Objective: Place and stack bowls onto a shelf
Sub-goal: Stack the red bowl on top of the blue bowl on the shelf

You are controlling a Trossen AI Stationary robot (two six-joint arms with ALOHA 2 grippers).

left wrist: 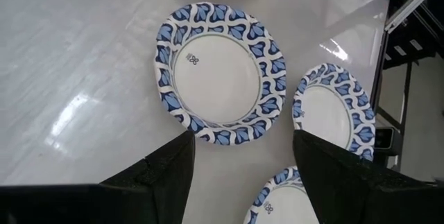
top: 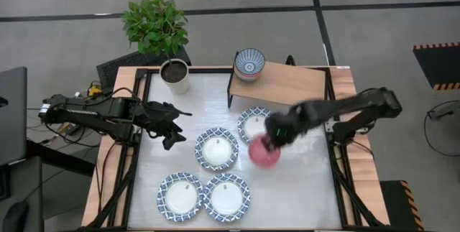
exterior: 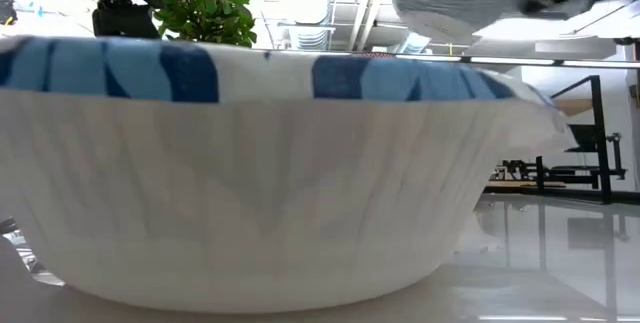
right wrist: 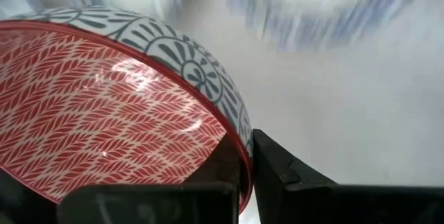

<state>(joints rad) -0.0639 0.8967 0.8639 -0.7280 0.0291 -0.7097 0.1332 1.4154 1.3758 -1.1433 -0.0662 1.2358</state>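
A stack of small bowls, the top one with a dark blue-grey pattern (top: 249, 64), already stands on the small light-brown wooden shelf (top: 287, 82), at its end nearest the plant, so the task seems only begun. The right gripper (top: 269, 143) has its jaws clamped on the rim of a small red patterned bowl (right wrist: 104, 113), which is over the table just beside one wide blue-and-white bowl with a white centre (top: 254, 124). Three more wide blue-and-white bowls (top: 216, 149) lie on the white tabletop (top: 302, 182) and are still to be moved. The left gripper (top: 171, 133) hovers near them with its jaws apart and nothing between. A green plant in a white pot (top: 175, 75) stands beside the shelf, a little apart from the way.
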